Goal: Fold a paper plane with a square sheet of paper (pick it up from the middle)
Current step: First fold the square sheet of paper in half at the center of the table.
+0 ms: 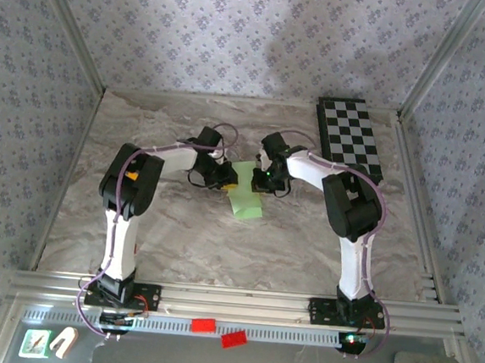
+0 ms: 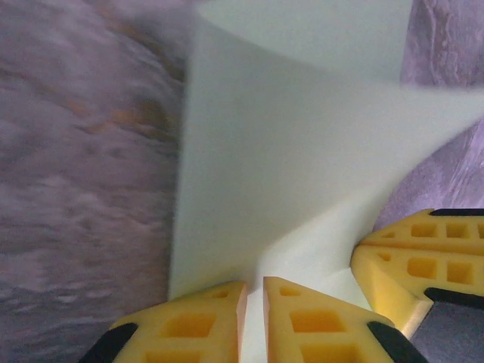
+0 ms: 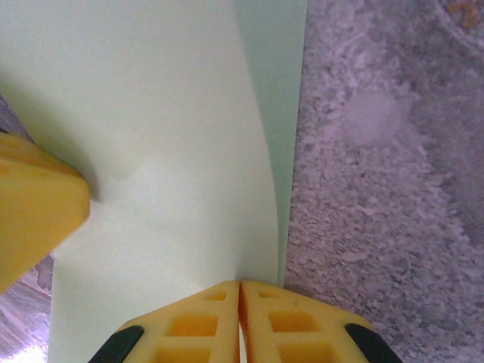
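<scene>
From above, the square sheet of paper [image 1: 245, 200] sits mid-worktop [image 1: 178, 235] between both arms. The wrist views make the grippers plain: the left gripper [image 2: 255, 302] is slightly open over the paper, and the right gripper [image 3: 240, 295] is clenched on its folded edge.

The right claw [image 3: 240, 286] sits at the bottom edge, its two yellow fingers pressed together with no gap, pinching the near edge of the square sheet of paper [image 3: 166, 136]; the light-green sheet spreads up across the left and middle, bowed rather than flat; a darker green layer shows as a narrow strip along its right side; a second yellow finger [image 3: 34, 204] presses into the sheet from the left, denting it; grey marbled counter [image 3: 386, 189] lies to the right.
</scene>
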